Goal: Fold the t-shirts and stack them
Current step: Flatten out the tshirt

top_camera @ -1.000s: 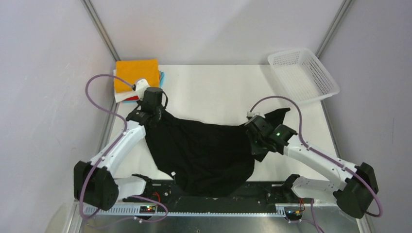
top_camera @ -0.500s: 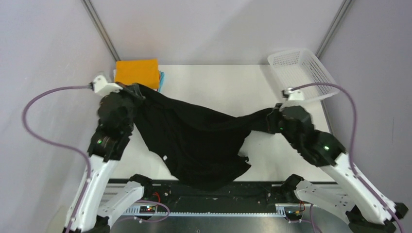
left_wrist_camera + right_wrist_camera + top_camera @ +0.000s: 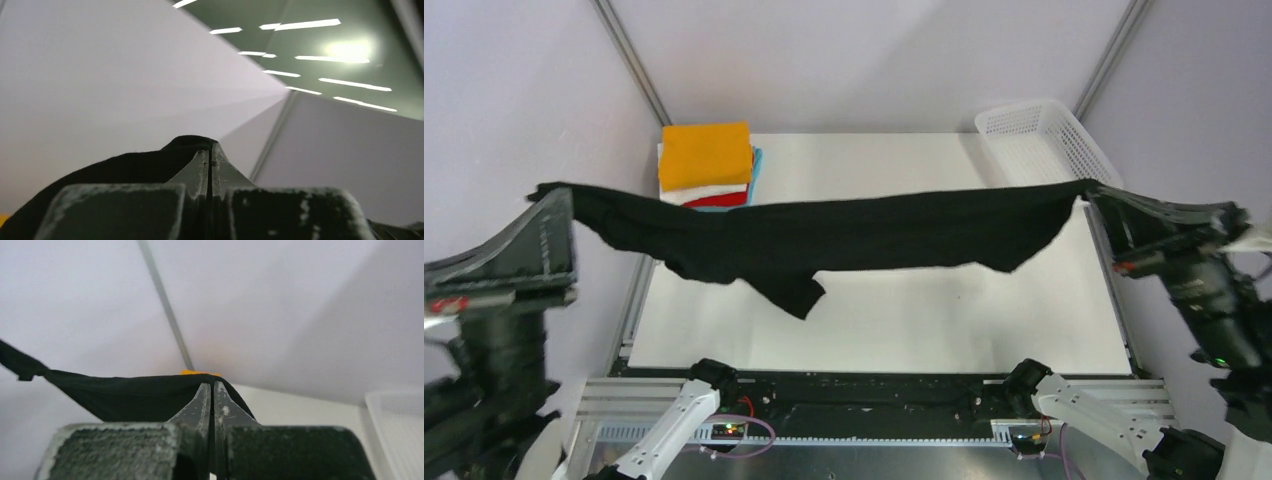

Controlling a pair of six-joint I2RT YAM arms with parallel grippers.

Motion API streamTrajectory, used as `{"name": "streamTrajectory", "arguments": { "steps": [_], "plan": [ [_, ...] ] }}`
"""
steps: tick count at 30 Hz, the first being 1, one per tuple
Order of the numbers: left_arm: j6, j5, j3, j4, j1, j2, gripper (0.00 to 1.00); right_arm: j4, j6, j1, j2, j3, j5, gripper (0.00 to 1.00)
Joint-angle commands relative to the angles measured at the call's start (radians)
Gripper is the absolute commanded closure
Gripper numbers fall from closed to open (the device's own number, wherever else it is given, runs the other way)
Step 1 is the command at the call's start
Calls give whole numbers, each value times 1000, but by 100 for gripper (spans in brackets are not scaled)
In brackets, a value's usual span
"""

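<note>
The black t-shirt hangs stretched in the air across the table, held at both ends high up near the camera. My left gripper is shut on its left end; the cloth drapes over the closed jaws in the left wrist view. My right gripper is shut on its right end, with the cloth showing in the right wrist view. A sleeve dangles below the middle. A stack of folded shirts, orange on top of white, red and light-blue, sits at the table's far left corner.
A white plastic mesh basket stands at the far right corner, also at the right edge of the right wrist view. The white table lies below the shirt. Grey walls and metal frame posts surround the table.
Both arms have risen sharply and spread apart, lifting the black t-shirt off the table and pulling it taut in the air. Both grippers stay shut on it.
</note>
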Motion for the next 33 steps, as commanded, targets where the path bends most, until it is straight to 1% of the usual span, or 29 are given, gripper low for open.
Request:
{"name": "streamTrajectory", "arguments": {
  "steps": [1, 3, 5, 8, 10, 12, 13, 14, 15, 16, 17, 18, 19, 20, 21, 22, 23, 24, 25, 26, 27, 28, 29, 30, 31, 32, 33],
  "plan": [
    [13, 209, 130, -9, 6, 5, 100, 10, -40, -19, -14, 115, -226, 100],
    [18, 234, 187, -17, 7, 6, 100, -1, -39, -43, -20, 161, -287, 100],
    [18, 255, 230, -20, 14, 8, 100, -16, -40, -78, -19, 205, -314, 100],
    [15, 257, 268, -20, 45, 25, 100, -31, -42, -140, -10, 240, -306, 100],
    [16, 256, 263, -21, 65, 50, 100, -34, -40, -166, -7, 225, -262, 100],
    [29, 244, 240, -19, 73, 90, 100, -10, -47, -182, -3, 177, -179, 100],
    [41, 231, 228, -19, 74, 106, 100, 12, -54, -184, -5, 146, -100, 100],
    [48, 201, 198, -18, 74, 138, 100, 69, -60, -185, -5, 67, -55, 100],
    [67, 187, 181, -15, 73, 157, 100, 106, -77, -185, -3, -22, 29, 100],
    [79, 166, 153, -12, 73, 205, 100, 173, -87, -185, 1, -69, 74, 100],
    [105, 157, 139, -10, 73, 230, 100, 209, -103, -185, 14, -158, 175, 100],
    [117, 150, 108, -3, 73, 284, 100, 278, -114, -186, 23, -200, 225, 100],
    [148, 136, 91, 1, 74, 315, 100, 310, -137, -188, 50, -277, 333, 100],
    [184, 118, 51, 12, 74, 373, 100, 371, -146, -192, 67, -310, 383, 100],
    [200, 106, 5, 21, 74, 406, 100, 398, -156, -199, 111, -373, 469, 100],
    [227, 79, -20, 44, 73, 474, 100, 445, -158, -223, 133, -401, 506, 100],
    [238, 41, -71, 62, 72, 544, 100, 463, -138, -264, 187, -455, 505, 100],
    [253, 13, -94, 98, 72, 588, 100, 489, -92, -289, 219, -481, 462, 100],
    [259, -40, -124, 114, 74, 685, 100, 505, -66, -347, 282, -527, 429, 100],
    [275, -63, -130, 136, 74, 738, 100, 541, -10, -373, 318, -549, 344, 100],
    [285, -99, -121, 143, 75, 855, 100, 557, 19, -427, 397, -585, 303, 99],
    [303, -107, -105, 146, 75, 917, 100, 591, 70, -450, 478, -599, 248, 97],
    [309, -103, -66, 143, 75, 1039, 99, 609, 92, -486, 525, -616, 230, 95],
    [315, -98, -46, 141, 74, 1096, 89, 653, 112, -502, 617, -620, 191, 86],
    [316, -85, -5, 138, 75, 1203, 77, 705, 117, -524, 664, -621, 142, 74],
    [314, -86, 40, 135, 74, 1290, 46, 725, 126, -544, 748, -613, 117, 70],
    [304, -91, 61, 121, 76, 1322, 26, 752, 131, -551, 784, -605, 71, 56]
  ]
}}
